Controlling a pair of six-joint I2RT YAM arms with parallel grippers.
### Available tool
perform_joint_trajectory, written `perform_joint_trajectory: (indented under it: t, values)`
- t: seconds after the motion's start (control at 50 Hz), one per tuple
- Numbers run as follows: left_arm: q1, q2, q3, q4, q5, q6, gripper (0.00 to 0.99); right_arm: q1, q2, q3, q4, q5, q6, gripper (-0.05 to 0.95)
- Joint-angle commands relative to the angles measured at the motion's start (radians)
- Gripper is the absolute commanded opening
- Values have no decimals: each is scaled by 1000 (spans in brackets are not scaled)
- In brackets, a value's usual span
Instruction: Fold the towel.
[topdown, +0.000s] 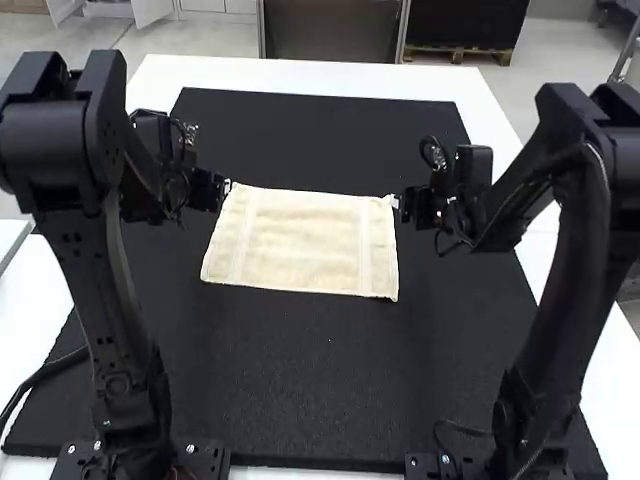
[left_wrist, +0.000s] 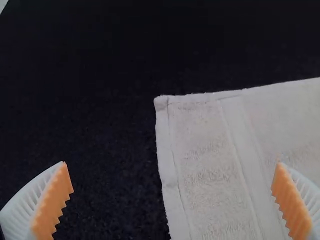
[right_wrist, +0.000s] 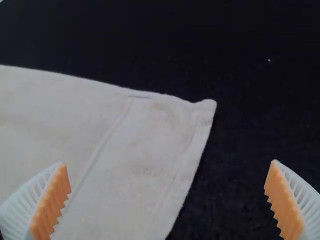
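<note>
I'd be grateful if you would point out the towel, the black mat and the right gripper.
Towel (topdown: 300, 242): high view, middle of its spread cloth.
Black mat (topdown: 320, 380): high view, bare stretch between the arms.
Right gripper (right_wrist: 168, 162): right wrist view, midway between its fingertips.

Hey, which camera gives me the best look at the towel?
The high view: the towel lies flat on the black mat, with nearly its whole outline in sight. The left wrist view shows one corner and a stripe close up; the right wrist view shows another corner and stripe.
</note>
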Motion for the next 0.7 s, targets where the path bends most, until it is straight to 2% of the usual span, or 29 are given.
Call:
perform_joint_trajectory:
  t: [0.0,0.08,0.24,0.44,0.56,0.68]
  values:
    - [7,30,51,-10,32,-9,943,10,40,39,35,0,24,900]
    - [7,51,72,-13,32,-23,943,8,72,56,49,3,25,900]
    - [8,102,135,-76,62,-23,943,5,130,102,58,3,28,900]
    - [7,149,186,-102,91,-23,941,2,186,156,60,5,35,900]
    - [7,180,216,-119,135,-23,941,2,213,196,60,0,51,900]
    - [4,221,243,-119,140,-24,941,2,239,228,60,-1,55,900]
